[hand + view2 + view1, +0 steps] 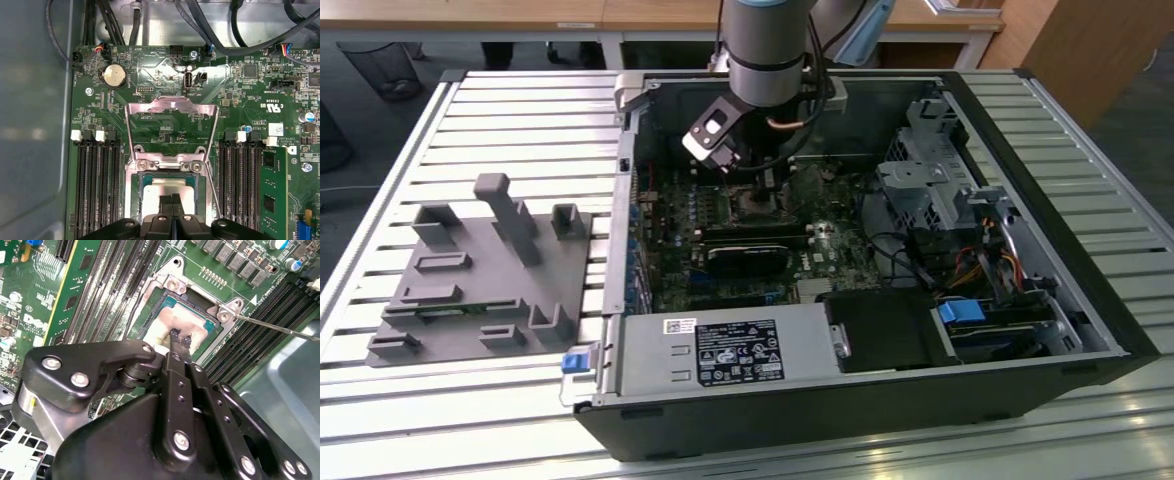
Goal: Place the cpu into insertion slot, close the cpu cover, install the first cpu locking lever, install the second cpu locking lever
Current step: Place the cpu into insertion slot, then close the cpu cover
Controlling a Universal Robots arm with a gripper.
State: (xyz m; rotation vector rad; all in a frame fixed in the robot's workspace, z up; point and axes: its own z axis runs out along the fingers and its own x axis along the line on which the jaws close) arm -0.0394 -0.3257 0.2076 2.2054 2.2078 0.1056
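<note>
The cpu [189, 319], a square chip with a silvery-tan face, lies flat in the insertion slot [173, 284] on the green board. My gripper [179, 336] is shut, and its joined fingertips [166, 201] rest on the middle of the cpu [167, 186] face. The cpu cover [172, 106], a silver frame with a square window, stands swung open beyond the insertion slot [134, 197]. A thin locking lever rod [280, 327] sticks out free beside the socket. In the exterior view my gripper [761, 182] hangs inside the open computer case over the insertion slot [754, 206].
Long black memory slots [95, 185] flank the socket on both sides, one holding a green module [272, 190]. Black cables [235, 30] run along the case wall past the board. A grey fixture block [480, 270] sits on the slatted table at the exterior view's left.
</note>
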